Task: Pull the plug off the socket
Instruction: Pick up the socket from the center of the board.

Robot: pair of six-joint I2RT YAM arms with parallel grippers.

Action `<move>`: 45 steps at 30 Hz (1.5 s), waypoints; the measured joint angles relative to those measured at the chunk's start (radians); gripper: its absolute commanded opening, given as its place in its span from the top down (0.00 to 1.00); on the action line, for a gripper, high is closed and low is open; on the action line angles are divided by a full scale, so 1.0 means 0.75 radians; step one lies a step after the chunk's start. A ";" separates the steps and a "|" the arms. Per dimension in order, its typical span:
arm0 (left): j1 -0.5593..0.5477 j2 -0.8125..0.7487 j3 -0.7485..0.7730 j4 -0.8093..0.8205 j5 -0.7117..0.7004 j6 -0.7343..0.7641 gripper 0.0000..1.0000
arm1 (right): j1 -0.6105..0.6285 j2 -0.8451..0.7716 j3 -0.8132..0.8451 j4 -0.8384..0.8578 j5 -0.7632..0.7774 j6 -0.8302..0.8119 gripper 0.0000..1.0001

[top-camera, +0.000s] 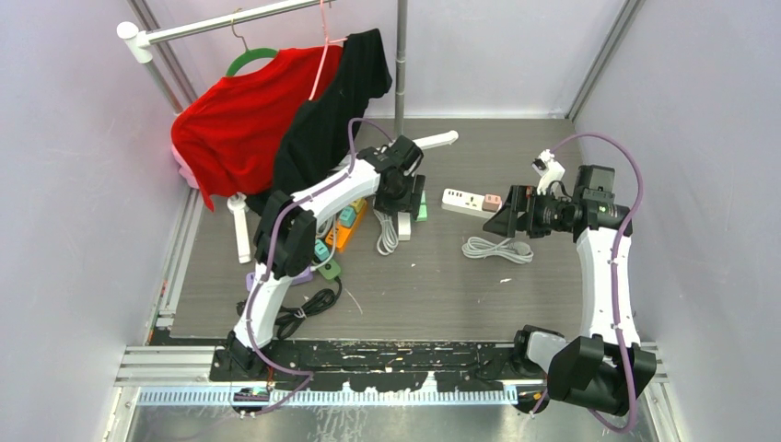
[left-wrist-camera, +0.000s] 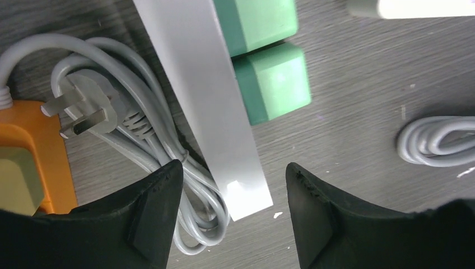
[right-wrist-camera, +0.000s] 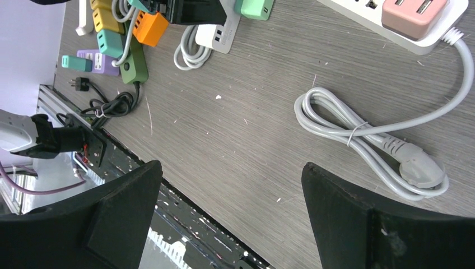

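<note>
Orange strip (left-wrist-camera: 33, 151) and grey cord (left-wrist-camera: 140, 112) lie on the left. Left claw (left-wrist-camera: 232, 175) hangs low with its jaws partly apart, straddling the end of the white strip (left-wrist-camera: 196, 84); I see it gripping nothing. Green plug (left-wrist-camera: 271, 81) sits against that strip's right edge, just past the claw. Right claw (right-wrist-camera: 229, 167) hovers wide open and empty above a coil (right-wrist-camera: 336, 120), pink plug (right-wrist-camera: 413, 12) nearby.

You have bright, even light from overhead, with only soft shadows under the arms on the table (top-camera: 442, 285). In your left wrist view the white strip (left-wrist-camera: 196, 84) looks slightly soft, perhaps from closeness. The dark fingers (right-wrist-camera: 364, 224) lose detail along the wrist views' bottom edges.
</note>
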 measured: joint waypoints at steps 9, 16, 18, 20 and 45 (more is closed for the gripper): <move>-0.010 0.033 -0.029 -0.062 -0.013 -0.030 0.38 | 0.000 -0.001 -0.047 0.058 -0.006 0.047 0.00; -0.025 0.039 -0.029 -0.064 -0.007 -0.054 0.45 | 0.000 -0.004 -0.063 0.088 -0.011 0.072 0.00; -0.032 0.043 -0.029 -0.066 -0.006 -0.061 0.47 | 0.000 -0.004 -0.066 0.095 -0.015 0.077 0.00; -0.037 0.046 -0.028 -0.067 -0.006 -0.063 0.51 | 0.000 -0.004 -0.068 0.098 -0.016 0.082 0.00; -0.044 -0.073 -0.226 0.049 0.089 0.015 1.00 | 0.003 0.000 -0.067 -0.007 -0.244 -0.165 0.00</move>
